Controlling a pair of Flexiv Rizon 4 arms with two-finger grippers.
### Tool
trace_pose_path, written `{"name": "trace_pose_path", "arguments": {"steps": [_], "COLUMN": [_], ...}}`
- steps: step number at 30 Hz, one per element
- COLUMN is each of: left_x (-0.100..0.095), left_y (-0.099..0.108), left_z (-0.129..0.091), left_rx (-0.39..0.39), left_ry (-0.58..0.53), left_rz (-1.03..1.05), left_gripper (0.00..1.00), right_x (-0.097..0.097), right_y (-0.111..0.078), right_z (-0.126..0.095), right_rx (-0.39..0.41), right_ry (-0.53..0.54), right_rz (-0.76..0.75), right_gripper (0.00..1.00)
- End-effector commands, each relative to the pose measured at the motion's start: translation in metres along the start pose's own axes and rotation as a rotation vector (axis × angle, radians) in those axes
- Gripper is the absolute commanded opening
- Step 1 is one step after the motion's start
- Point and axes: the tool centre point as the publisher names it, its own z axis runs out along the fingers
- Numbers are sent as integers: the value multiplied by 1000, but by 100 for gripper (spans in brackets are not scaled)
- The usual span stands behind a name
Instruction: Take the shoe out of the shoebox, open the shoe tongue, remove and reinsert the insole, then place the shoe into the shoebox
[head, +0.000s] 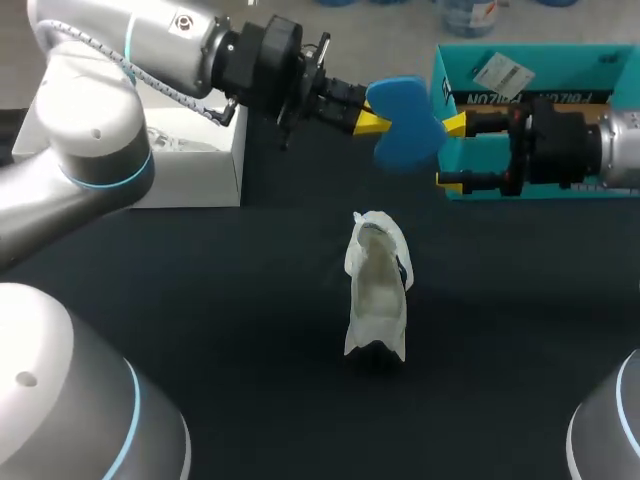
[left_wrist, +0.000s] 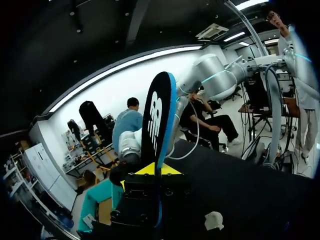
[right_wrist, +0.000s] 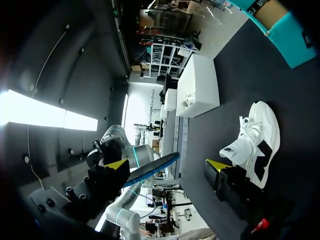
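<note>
The shoe (head: 378, 290) stands by itself near the middle of the dark table (head: 200, 330). It is out of the shoebox, with bare tabletop on every side and the widest stretch toward the near edge. Along the far edge, the teal shoebox (head: 560, 58) sits at the right and a white box (head: 190, 165) at the left. They are well apart, with a strip of table between them.

Above that strip, both grippers meet in the air. The left gripper (head: 372, 122) is clamped on one long edge of the blue insole (head: 405, 130), with its yellow tips pressed on either face. The insole is clear of the table and of the shoe. The right gripper (head: 452, 152) has its fingers spread wide. One tip is just beside the insole's other long edge, though whether it touches is unclear, and the other finger stands well apart below it.

There is one shoe, one insole, one shoebox, one white box and two arms. Each arm comes in from its own side and leaves the middle of the table uncovered.
</note>
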Motion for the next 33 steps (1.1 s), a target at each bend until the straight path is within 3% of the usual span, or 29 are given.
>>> {"name": "trace_pose_path", "arguments": {"steps": [1, 6, 14, 21, 28, 33], "left_x": [3, 4, 8, -1, -10, -14], "left_y": [-1, 4, 42, 64, 75, 82], "left_z": [0, 1, 3, 10, 18, 23], "left_rx": [-29, -36, -156, -198, -248, -295], "left_ry": [-33, -54, -101, -127, -122, -131], "left_rz": [266, 276, 595, 861, 881, 836], "left_gripper": [0, 0, 0, 0, 0, 0], "right_x": [3, 9, 19, 31, 34, 35], "right_y": [-7, -7, 1, 8, 11, 13], "right_z": [-3, -7, -11, -9, 2, 8], "right_rx": [-20, -23, -29, -49, -48, -52], "right_ry": [32, 62, 49, 63, 66, 46], "right_rz": [20, 69, 124, 136, 150, 152], "right_gripper": [100, 100, 100, 100, 100, 85]}}
